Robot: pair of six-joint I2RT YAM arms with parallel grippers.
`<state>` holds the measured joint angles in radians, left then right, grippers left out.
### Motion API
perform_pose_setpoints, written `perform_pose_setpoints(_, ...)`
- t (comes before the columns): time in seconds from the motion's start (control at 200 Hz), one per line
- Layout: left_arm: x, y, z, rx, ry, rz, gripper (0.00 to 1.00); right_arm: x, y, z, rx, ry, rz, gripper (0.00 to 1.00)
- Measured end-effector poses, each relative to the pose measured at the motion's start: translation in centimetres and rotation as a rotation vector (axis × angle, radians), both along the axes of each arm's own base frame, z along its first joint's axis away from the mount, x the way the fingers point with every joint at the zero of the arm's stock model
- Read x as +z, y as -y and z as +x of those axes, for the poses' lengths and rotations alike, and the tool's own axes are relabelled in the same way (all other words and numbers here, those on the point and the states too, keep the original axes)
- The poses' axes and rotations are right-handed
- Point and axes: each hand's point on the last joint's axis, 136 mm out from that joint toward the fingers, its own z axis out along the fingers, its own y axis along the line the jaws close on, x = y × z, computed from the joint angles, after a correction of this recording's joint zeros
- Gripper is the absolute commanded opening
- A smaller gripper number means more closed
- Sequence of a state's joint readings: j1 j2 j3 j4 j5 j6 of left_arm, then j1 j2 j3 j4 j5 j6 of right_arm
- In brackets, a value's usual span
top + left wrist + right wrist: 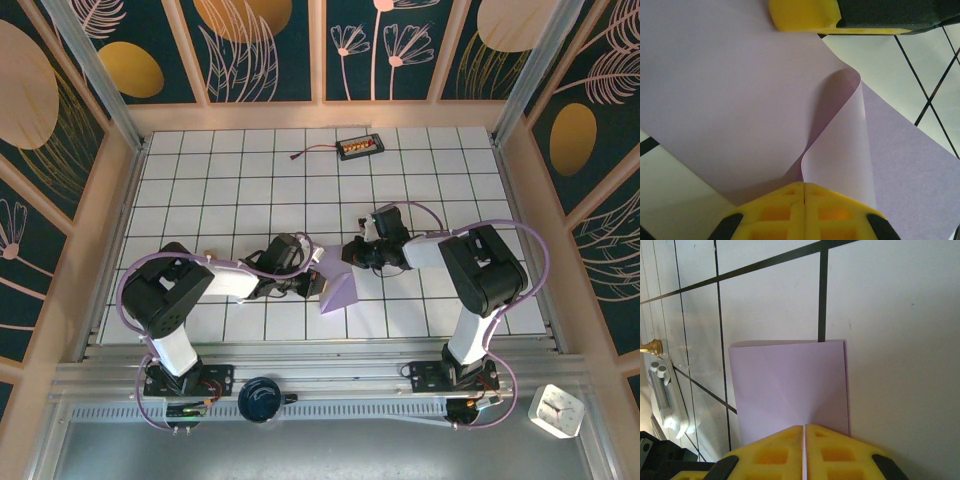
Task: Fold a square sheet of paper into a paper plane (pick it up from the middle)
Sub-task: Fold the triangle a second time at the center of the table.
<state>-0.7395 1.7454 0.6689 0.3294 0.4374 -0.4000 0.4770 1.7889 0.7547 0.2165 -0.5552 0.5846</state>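
The square sheet of paper (338,290), pale lavender, lies folded on the tiled table between the two arms, with a pointed corner toward the near edge. My left gripper (309,276) is shut on one side of it. In the left wrist view the sheet (730,100) curls up into a flap that runs into the closed left gripper (804,187). The right gripper's yellow finger (805,15) sits at the sheet's far edge. My right gripper (353,252) is shut on the sheet's far side. The folded sheet (790,390) lies flat and enters the shut right gripper (804,429). A paper plane is out of view.
A black and orange device (358,148) with a cable lies at the back of the table. A small silvery-white piece (662,395) sits at the left of the right wrist view. A dark round object (263,398) rests on the front rail and a white box (556,410) at the bottom right.
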Motion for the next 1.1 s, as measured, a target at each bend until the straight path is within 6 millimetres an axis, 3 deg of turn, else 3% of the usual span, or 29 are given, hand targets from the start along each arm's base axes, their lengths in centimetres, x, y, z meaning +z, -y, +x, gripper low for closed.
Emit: perform_pose_setpoints(1.101,-0.12,-0.25,-0.12,0.000,-0.003,0.013,0.00,-0.03,-0.01,-0.02,0.001,-0.001,0.000,0.10)
